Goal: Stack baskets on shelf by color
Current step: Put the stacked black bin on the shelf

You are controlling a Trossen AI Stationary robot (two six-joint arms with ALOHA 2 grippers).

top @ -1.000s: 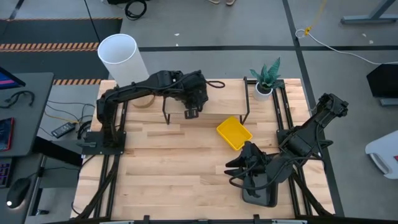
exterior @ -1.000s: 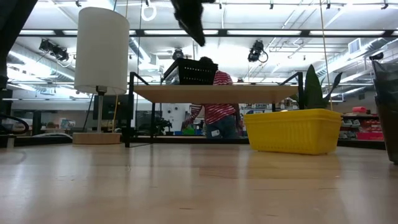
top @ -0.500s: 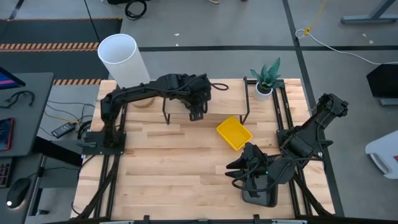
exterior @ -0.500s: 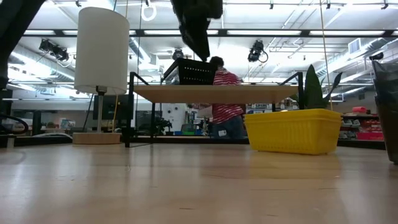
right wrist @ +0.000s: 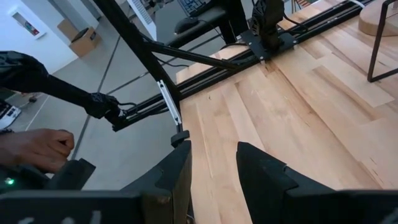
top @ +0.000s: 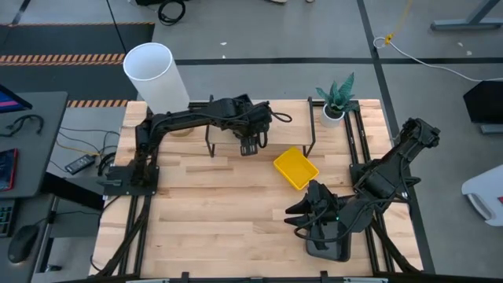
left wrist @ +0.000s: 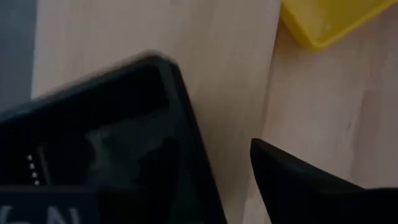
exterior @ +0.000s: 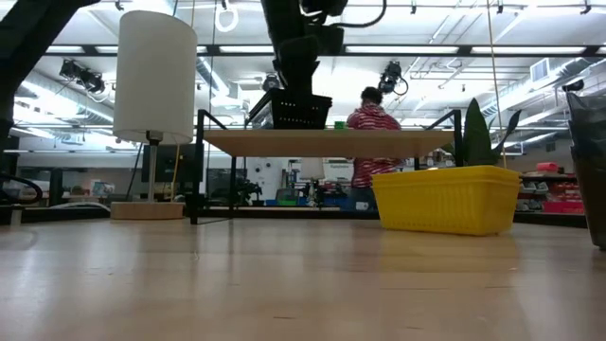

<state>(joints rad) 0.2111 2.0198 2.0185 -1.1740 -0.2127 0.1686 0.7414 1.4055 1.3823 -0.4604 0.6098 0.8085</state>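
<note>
A black mesh basket point(exterior: 287, 112) stands on the shelf point(exterior: 331, 142), bottom on the wooden plank. My left gripper point(top: 250, 146) hangs open right over it, pointing steeply down. In the left wrist view one finger point(left wrist: 298, 180) stands outside the basket's wall point(left wrist: 186, 149); whether it touches I cannot tell. A yellow basket point(top: 296, 168) rests flat on the table by the shelf's right end. My right gripper point(right wrist: 214, 168) waits open above the table's near right, nothing between its fingers. A dark grey basket point(top: 328, 249) lies beneath that arm.
A white lamp point(top: 155, 75) stands at the far left and a potted plant point(top: 336, 98) at the far right. Bare table lies in front of the shelf. A person in a striped shirt point(exterior: 374, 128) is behind the table; a hand point(right wrist: 31, 149) shows beside it.
My left gripper has come down onto the black basket on the shelf, shifting a little toward the table's right edge, and its fingers have spread wider. The basket has stayed where it was. The person behind the table has walked to the right.
</note>
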